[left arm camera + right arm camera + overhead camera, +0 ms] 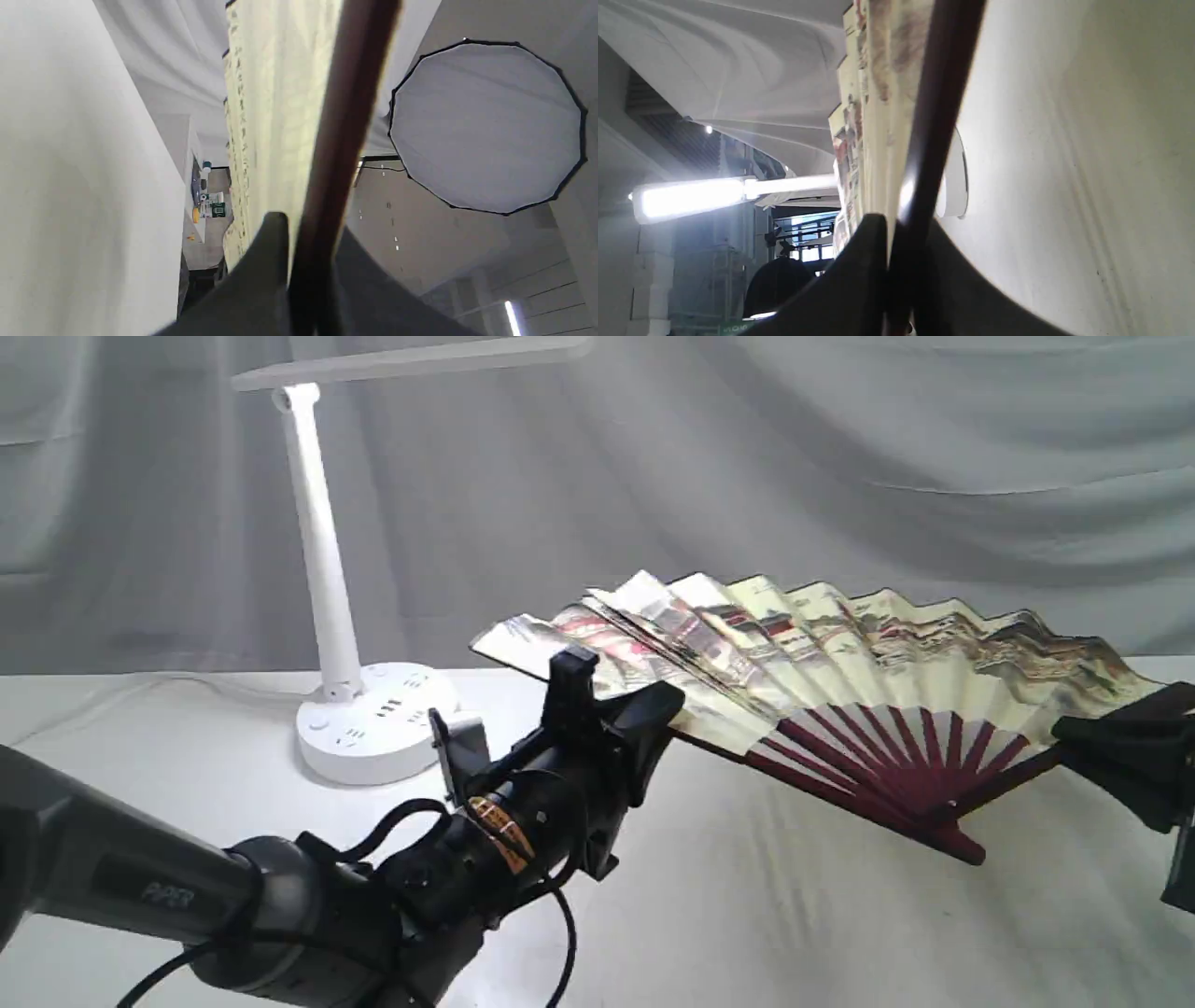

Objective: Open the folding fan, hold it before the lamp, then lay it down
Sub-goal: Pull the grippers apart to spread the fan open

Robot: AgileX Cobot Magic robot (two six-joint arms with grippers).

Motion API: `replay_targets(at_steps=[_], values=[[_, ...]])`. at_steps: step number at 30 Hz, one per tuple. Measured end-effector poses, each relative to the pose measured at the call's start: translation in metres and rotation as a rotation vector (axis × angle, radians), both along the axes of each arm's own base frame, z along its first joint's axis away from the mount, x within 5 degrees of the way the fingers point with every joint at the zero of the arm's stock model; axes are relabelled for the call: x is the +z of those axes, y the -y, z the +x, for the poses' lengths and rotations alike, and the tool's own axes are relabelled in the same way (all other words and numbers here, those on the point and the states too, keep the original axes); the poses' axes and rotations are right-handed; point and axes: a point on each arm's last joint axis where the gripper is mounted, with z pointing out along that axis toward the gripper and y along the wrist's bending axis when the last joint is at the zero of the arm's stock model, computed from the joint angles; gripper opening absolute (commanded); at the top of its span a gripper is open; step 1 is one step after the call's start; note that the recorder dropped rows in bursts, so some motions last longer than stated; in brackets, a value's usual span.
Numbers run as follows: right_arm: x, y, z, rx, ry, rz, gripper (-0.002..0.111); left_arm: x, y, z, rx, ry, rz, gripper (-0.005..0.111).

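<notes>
The folding fan (pixel 840 653) is spread wide open, its painted cream pleats and maroon ribs facing the exterior camera, held above the white table right of the lamp (pixel 322 560). My left gripper (pixel 644 709) is shut on the fan's left guard, seen as a dark rib (pixel 336 140) between the black fingers. My right gripper (pixel 1074 737) is shut on the right guard (pixel 934 116). The fan's pivot (pixel 962 845) hangs low, clear of the tablecloth. The lamp's lit bar head (pixel 691 198) shows in the right wrist view.
White cloth covers the table (pixel 747 915) and drapes behind as a backdrop (pixel 840 457). The lamp's round base (pixel 373 723) with sockets stands at the back left, close to my left arm. A round studio softbox (pixel 486 126) appears in the left wrist view.
</notes>
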Motion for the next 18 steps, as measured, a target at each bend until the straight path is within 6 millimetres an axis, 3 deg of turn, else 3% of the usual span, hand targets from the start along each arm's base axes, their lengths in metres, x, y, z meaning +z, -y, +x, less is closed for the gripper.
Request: replay_targets(at_steps=[10,18], values=[[0.019,0.004,-0.019,-0.068,0.060,-0.041,0.000,0.003,0.000,0.000,0.061,-0.005,-0.041,0.000],[0.015,0.007,-0.037,-0.123,0.036,-0.020,0.000,0.016,0.004,-0.003,0.088,0.010,0.009,0.000]])
